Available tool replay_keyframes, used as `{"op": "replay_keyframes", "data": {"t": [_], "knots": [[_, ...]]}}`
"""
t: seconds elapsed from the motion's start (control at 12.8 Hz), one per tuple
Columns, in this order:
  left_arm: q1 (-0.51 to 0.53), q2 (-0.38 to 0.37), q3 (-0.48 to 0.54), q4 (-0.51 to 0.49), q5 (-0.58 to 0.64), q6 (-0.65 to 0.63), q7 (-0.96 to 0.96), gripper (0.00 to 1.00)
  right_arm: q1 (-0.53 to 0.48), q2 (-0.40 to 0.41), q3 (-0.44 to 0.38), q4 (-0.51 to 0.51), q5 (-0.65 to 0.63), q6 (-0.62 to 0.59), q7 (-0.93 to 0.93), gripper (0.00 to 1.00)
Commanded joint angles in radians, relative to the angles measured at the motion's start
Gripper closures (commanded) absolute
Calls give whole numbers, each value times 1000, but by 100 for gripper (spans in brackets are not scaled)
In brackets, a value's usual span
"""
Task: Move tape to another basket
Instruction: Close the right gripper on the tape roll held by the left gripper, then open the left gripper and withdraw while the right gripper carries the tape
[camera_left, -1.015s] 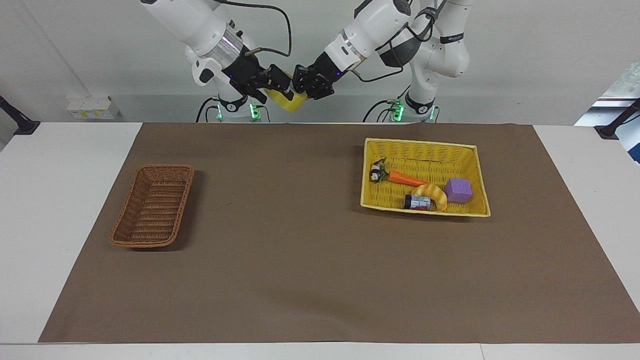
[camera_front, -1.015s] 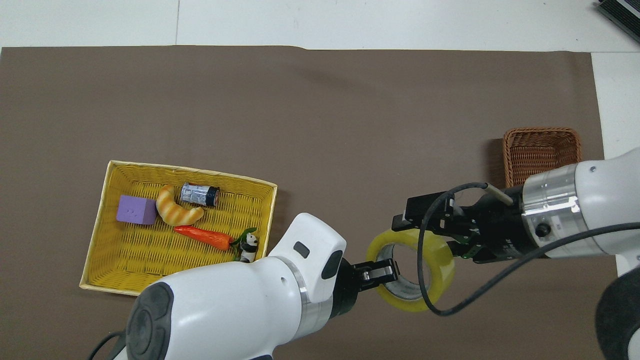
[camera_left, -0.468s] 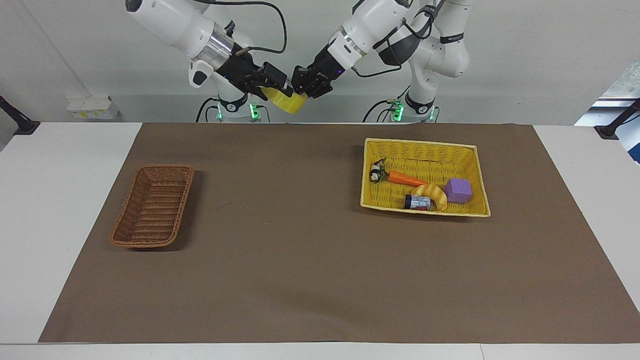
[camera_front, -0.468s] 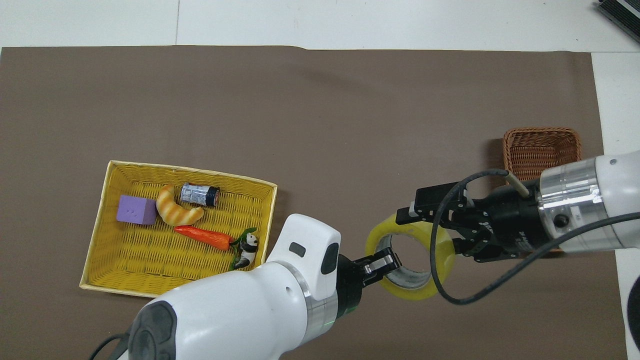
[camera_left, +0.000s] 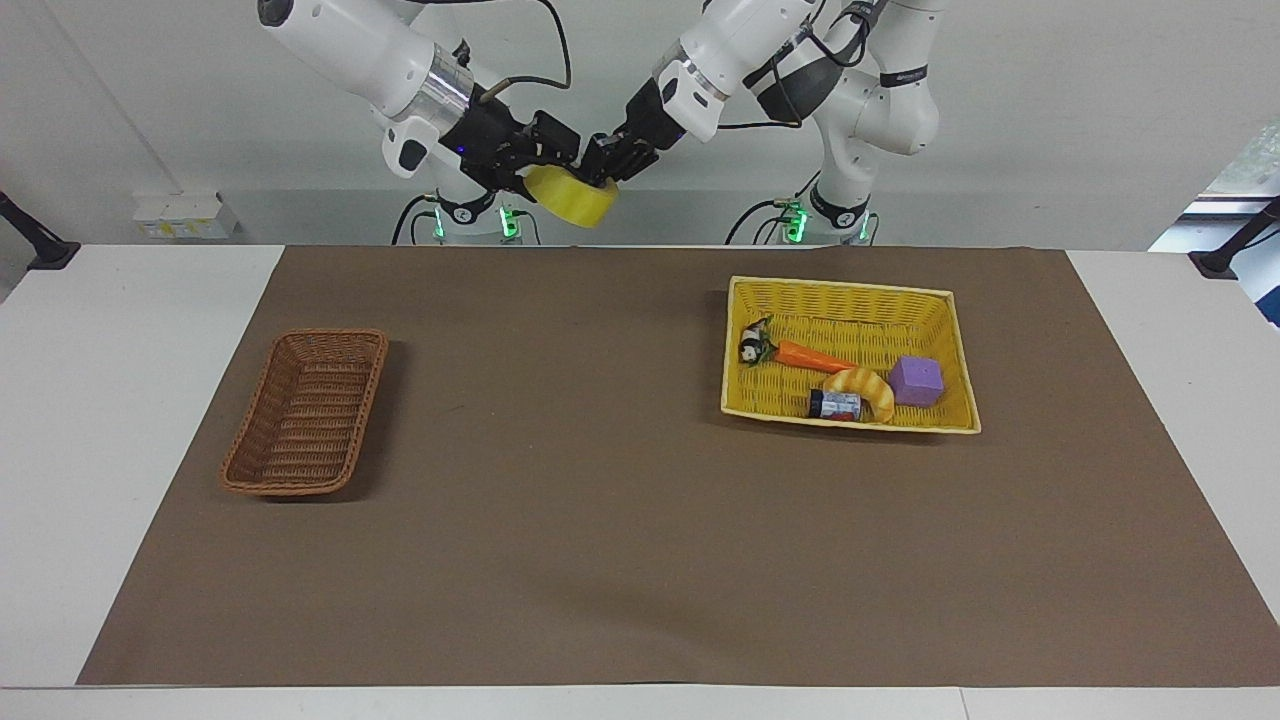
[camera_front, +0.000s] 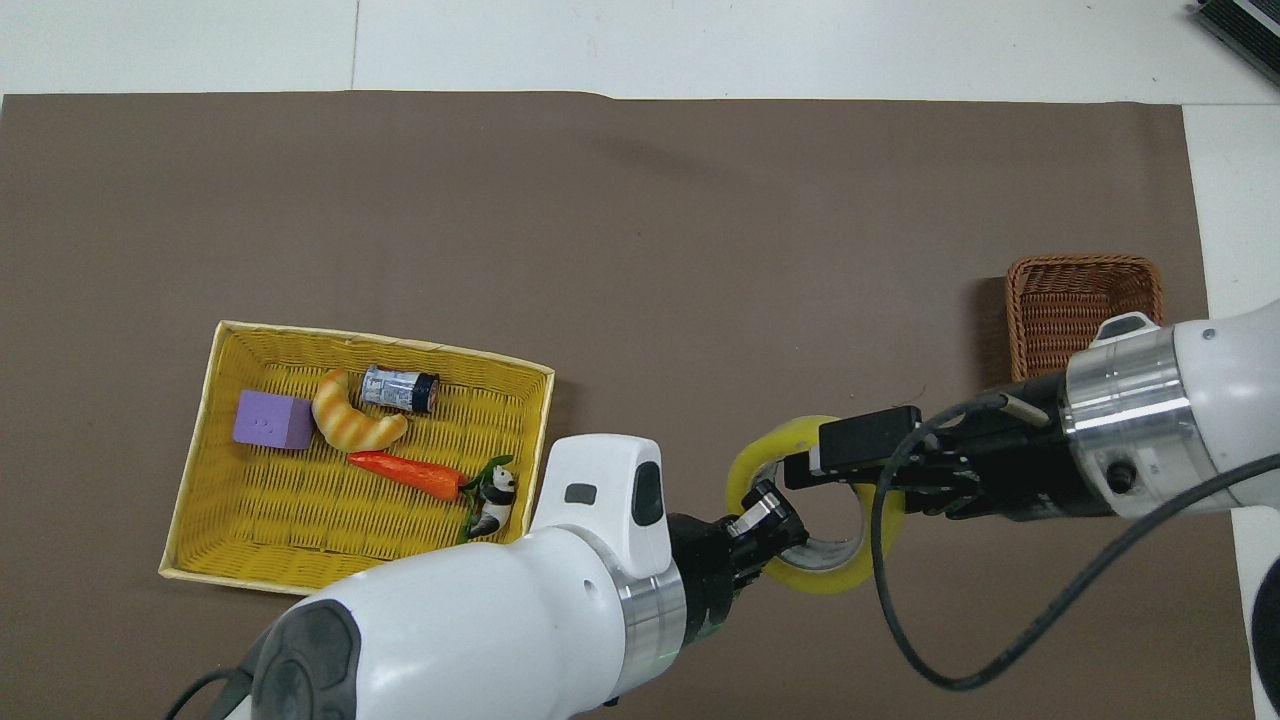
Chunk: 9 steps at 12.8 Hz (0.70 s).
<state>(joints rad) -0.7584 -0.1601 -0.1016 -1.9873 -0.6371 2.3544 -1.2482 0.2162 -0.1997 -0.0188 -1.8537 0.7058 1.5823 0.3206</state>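
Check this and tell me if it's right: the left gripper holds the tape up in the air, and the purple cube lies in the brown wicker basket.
Wrong about the cube. The overhead view shows the purple cube lying in the yellow basket, not in the brown wicker basket. The rest stands: the left gripper holds the tape up in the air.

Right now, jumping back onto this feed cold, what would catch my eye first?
Both grippers meet at the yellow tape, held in the air at the robots' edge of the table: the left gripper is shut on its rim and the right gripper is at its other edge. The brown wicker basket sits empty toward the right arm's end, while the yellow basket holds small toys.
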Motion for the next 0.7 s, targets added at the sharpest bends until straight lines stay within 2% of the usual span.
{"op": "replay_keyframes", "data": {"t": [0.0, 0.08, 0.23, 0.47, 0.62], "knots": [[16, 36, 17, 59, 10, -98, -65, 100, -6, -12, 11, -7, -24, -12, -84, 0], [30, 40, 17, 71, 7, -124, -72, 100, -6, -9, 13, -4, -72, -4, -101, 10], [30, 43, 17, 76, 5, -129, -80, 100, -6, -6, 13, 1, -117, -4, -97, 51], [30, 53, 16, 88, -3, -123, -77, 100, -20, -4, 11, -1, -130, -8, -91, 98], [30, 53, 17, 88, -3, -116, -74, 100, -20, -4, 13, 2, -132, -4, -48, 100]]}}
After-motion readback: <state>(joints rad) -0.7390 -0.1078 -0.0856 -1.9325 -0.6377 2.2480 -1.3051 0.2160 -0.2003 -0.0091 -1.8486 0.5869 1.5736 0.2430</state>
